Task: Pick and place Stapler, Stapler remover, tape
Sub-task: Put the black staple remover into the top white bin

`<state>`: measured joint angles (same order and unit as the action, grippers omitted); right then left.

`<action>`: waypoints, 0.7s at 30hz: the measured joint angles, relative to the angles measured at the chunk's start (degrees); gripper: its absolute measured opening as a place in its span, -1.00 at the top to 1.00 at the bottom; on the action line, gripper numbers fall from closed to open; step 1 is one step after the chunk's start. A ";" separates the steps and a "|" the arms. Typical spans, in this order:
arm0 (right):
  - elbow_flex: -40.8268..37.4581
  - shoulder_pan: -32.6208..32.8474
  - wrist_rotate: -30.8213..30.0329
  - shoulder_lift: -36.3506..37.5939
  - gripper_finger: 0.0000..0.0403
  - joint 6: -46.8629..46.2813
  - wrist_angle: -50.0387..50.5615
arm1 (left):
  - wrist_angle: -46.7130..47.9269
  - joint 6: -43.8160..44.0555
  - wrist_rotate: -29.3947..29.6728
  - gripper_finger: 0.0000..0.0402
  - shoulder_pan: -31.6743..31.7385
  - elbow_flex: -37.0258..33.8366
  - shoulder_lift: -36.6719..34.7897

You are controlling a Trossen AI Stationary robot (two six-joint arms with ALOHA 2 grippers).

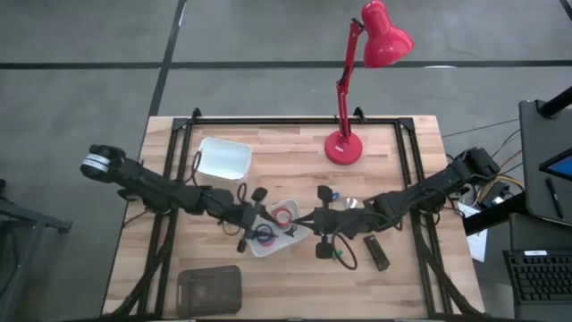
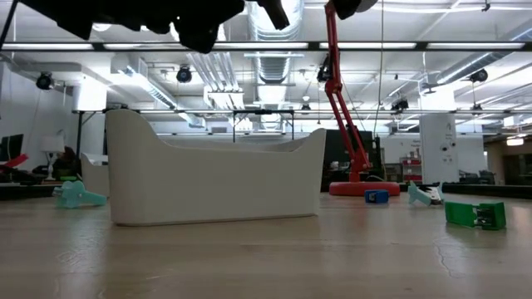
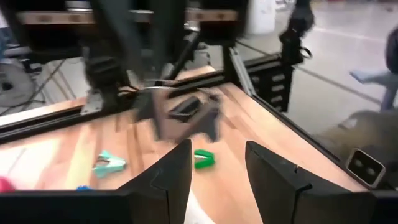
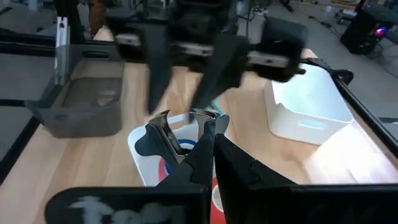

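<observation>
A small white tray [image 1: 268,247] sits mid-table and holds a red tape roll [image 1: 284,215] and a blue tape roll [image 1: 265,234]. My right gripper [image 1: 307,220] hangs over the tray's right rim, shut on a dark staple remover [image 4: 163,135] with metal claws. My left gripper [image 1: 258,217] hovers open over the tray's left side, its fingers [image 3: 176,169] empty. The black stapler [image 1: 375,252] lies flat on the table, right of the tray. A green item [image 1: 340,254] and a teal staple remover [image 3: 109,163] also lie on the wood. My right gripper pinches the staple remover between its two fingertips [image 4: 210,144], by the end next to its metal claws [image 4: 204,117]. The remover is lifted clear above the white tray [image 4: 138,155]. My fingers hide the exact place of contact.
A white bin [image 1: 223,158] stands toward the far left. A dark grey tray [image 1: 210,291] sits at the near edge. A red desk lamp stands by its base [image 1: 342,148] at the far side. A small blue item [image 1: 338,194] lies near the right arm.
</observation>
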<state>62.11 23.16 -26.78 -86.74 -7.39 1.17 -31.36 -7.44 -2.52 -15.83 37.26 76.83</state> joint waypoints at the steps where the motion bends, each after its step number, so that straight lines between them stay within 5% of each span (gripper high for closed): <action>1: 0.00 0.16 -0.38 0.02 0.96 -0.28 0.10 | 0.68 -0.58 0.13 0.24 -0.57 0.68 0.40; 10: 0.02 0.91 -0.73 0.07 0.96 -0.48 -0.09 | 4.41 -4.13 11.01 0.23 -4.43 2.58 -0.10; 21: 0.02 1.22 -3.28 0.07 0.96 -1.52 -0.39 | 2.67 -4.69 11.47 0.23 -4.75 2.60 0.24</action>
<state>62.13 24.38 -30.06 -86.67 -8.91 0.78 -28.68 -12.13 8.95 -20.58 39.86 77.07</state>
